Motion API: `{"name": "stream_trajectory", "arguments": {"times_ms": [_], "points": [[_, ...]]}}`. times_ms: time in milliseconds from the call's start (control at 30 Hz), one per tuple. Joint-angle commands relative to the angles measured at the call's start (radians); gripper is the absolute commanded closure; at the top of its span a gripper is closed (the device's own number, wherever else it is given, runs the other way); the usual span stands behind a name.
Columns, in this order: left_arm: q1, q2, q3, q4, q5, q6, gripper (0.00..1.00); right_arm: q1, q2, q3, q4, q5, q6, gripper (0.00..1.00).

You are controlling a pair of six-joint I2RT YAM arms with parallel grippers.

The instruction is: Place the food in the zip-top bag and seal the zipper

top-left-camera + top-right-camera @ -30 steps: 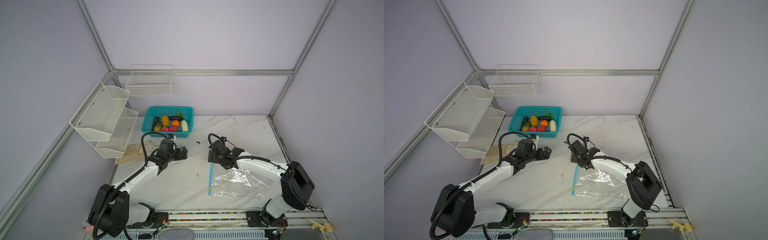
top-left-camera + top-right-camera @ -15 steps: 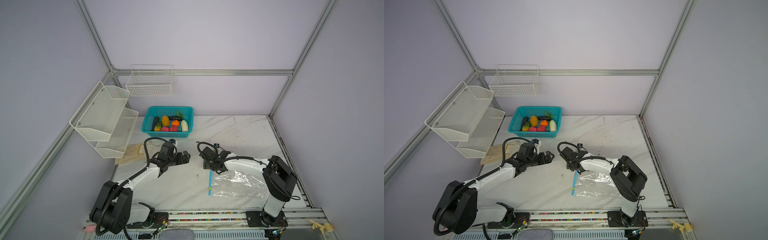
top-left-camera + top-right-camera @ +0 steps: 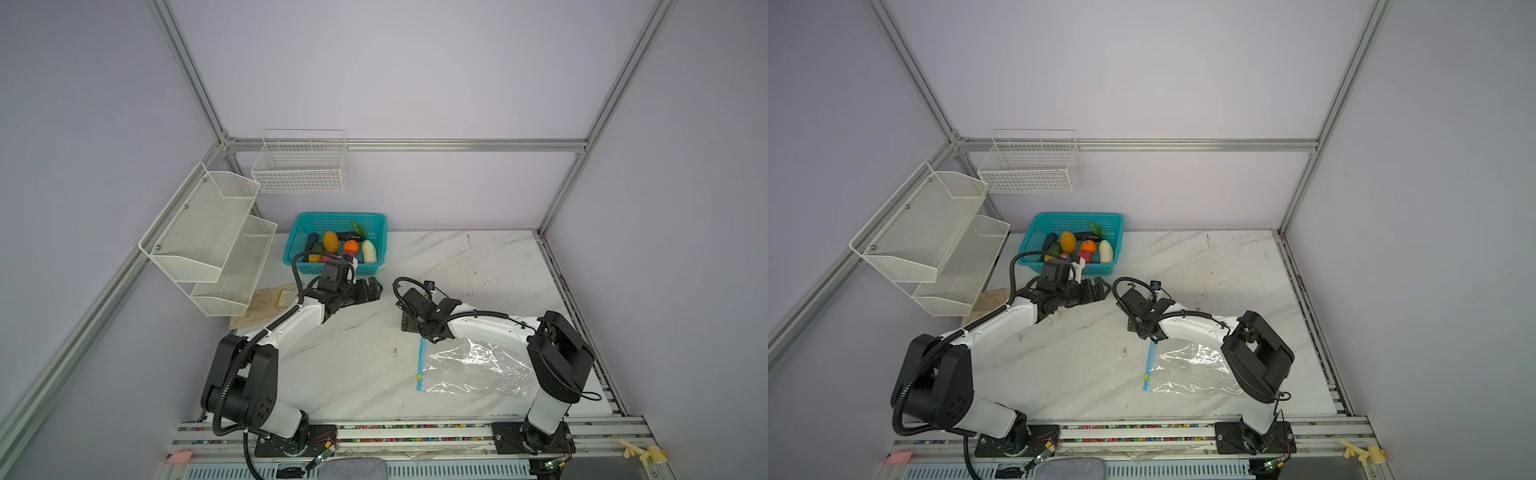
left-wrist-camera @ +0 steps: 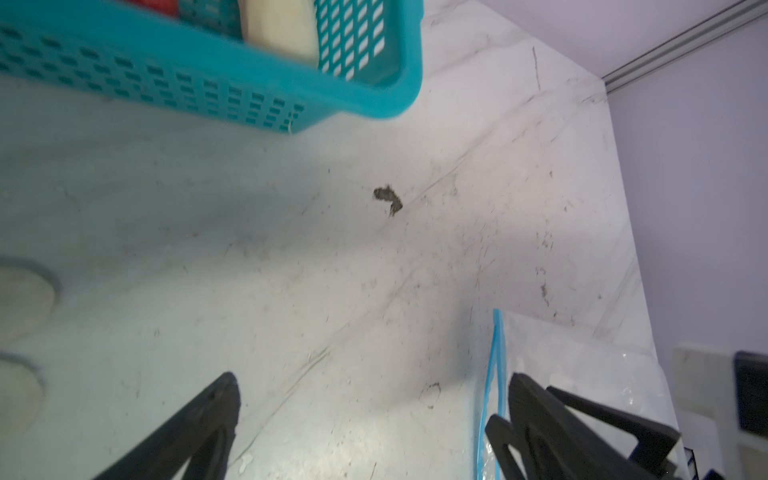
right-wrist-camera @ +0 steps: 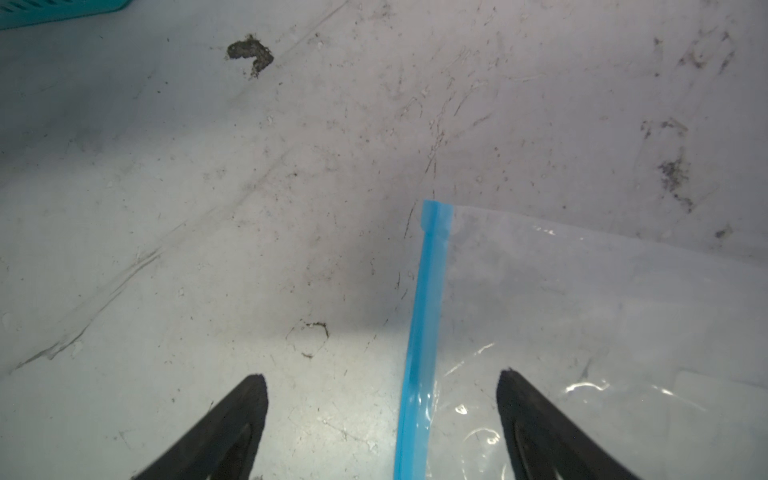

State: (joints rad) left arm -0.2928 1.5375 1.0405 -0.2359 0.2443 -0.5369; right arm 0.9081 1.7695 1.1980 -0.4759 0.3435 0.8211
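Where zip-top bag lies, scuffed marble table, lilac walls

The left arm has white moulded links between black joint housings; the large housing near its base carries a cluster of small round holes. A black ribbed conduit runs along it, and a smooth black cable loops at the wrist beside a white bracket. The right arm is of the same white-and-black build, with a thin black lead along the white link and a small blue-faced module at the wrist. The left hand and right hand have matt black tapering fingers. Both arms are mounted on black base plates
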Motion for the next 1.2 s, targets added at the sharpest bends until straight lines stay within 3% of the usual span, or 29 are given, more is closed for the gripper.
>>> {"name": "stream_trajectory", "arguments": {"times_ms": [0, 467, 1167], "points": [[0.024, 0.065, 0.209, -0.028, 0.011, 0.066, 0.00, -0.008, -0.021, -0.013, 0.030, 0.015, -0.006, 0.10], [0.043, 0.548, 0.792, -0.089, 0.076, 0.081, 0.00, -0.041, -0.131, -0.094, 0.096, 0.038, -0.038, 0.10], [-0.065, 0.801, 1.083, -0.095, 0.245, 0.010, 0.03, -0.062, -0.187, -0.156, 0.117, 0.069, -0.031, 0.09]]}}
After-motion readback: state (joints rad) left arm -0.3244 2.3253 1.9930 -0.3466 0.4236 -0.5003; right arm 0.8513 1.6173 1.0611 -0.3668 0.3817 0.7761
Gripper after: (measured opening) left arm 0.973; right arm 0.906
